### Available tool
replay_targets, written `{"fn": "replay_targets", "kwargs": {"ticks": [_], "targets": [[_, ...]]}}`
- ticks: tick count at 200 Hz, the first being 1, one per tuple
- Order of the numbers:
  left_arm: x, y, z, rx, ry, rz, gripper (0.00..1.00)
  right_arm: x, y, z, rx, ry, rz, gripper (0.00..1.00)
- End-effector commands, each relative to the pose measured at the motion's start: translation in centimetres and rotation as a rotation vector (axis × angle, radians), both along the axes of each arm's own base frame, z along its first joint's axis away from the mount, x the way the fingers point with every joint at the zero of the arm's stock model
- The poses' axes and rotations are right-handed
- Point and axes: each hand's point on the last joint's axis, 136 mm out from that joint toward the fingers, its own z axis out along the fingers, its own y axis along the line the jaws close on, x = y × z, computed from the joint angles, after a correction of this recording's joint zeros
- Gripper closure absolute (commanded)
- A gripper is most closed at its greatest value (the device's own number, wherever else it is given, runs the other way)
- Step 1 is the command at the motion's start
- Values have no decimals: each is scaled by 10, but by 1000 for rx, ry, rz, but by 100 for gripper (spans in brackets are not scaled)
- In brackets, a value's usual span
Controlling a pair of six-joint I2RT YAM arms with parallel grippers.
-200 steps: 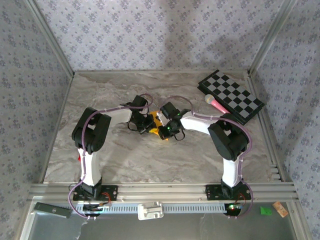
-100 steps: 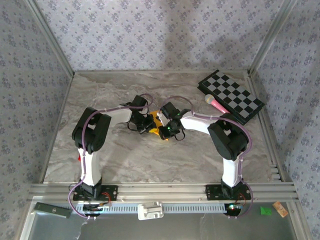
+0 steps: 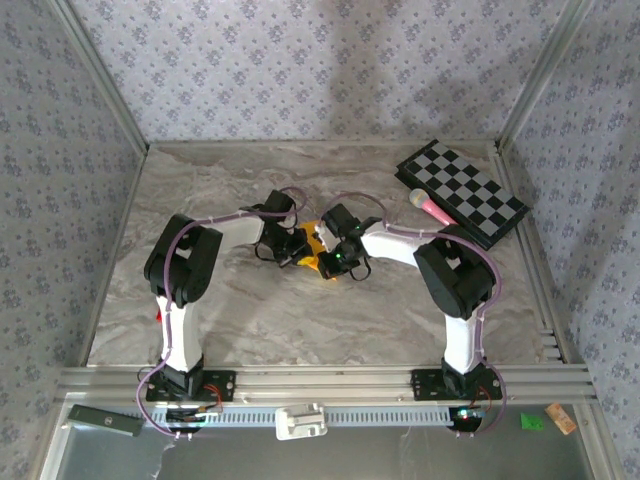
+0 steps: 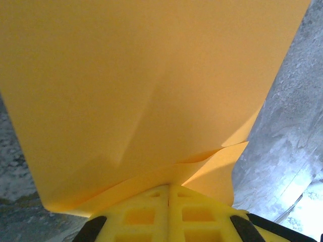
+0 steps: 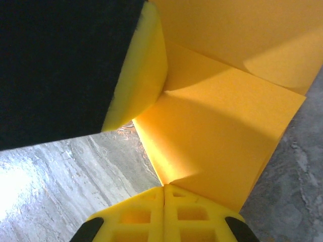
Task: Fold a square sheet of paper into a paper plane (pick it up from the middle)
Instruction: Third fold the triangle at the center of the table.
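Top external view: both arms bend inward over the middle of the marbled table (image 3: 300, 330), their wrists nearly meeting. The orange-yellow sheet of paper (image 3: 322, 266) sits between them, mostly covered, with only slivers of its edges peeking out. The left gripper (image 3: 290, 245) is just left of it and the right gripper (image 3: 337, 258) just right. Bare table lies open toward the near rail, the left wall and the far wall. The checkered board (image 3: 462, 192) fills the far right corner with a pink-tipped stick (image 3: 432, 208) on its left edge, both well apart from the paper; the right arm's elbow hangs near the board's near corner.

From the left wrist, the left gripper (image 4: 169, 189) has its yellow fingers pressed together, clamped on the paper's (image 4: 151, 91) near edge. The sheet fans away with a soft crease, and a second layer's edge shows at the right.

From the right wrist, the right gripper (image 5: 164, 189) is likewise clenched on an edge of the paper (image 5: 217, 136). A folded flap shows straight edges. The left gripper's yellow finger (image 5: 144, 75) touches the sheet at upper left.
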Motion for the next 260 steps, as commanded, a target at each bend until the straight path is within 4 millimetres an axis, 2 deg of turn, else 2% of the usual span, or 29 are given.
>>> {"fn": "replay_targets", "kwargs": {"ticks": [1,28,46,80,118,158,199,226,260], "targets": [[7,16,-2,68,-13,16,94,-10,-13,-19,-53,85,-2,100],[20,4,32,-19,-108,8,91,-12,-13,-23,-26,122,-15,100],[15,0,36,-59,-125,7,90,-11,-12,-23,-9,134,-19,100],[2,-13,30,-117,-118,-28,90,-11,-10,-24,8,153,-23,99],[-8,-21,25,-105,-128,-74,92,-10,-10,-25,6,160,-27,100],[-14,-12,3,-40,-90,-68,93,-9,-11,-25,8,163,-33,100],[-11,-4,-8,26,-92,-57,95,-9,-9,-22,22,164,-33,99],[-14,3,-16,62,-79,-51,96,-6,-4,-11,58,154,-38,99],[-18,10,-27,96,-55,-46,98,5,11,21,186,137,-49,99]]}}
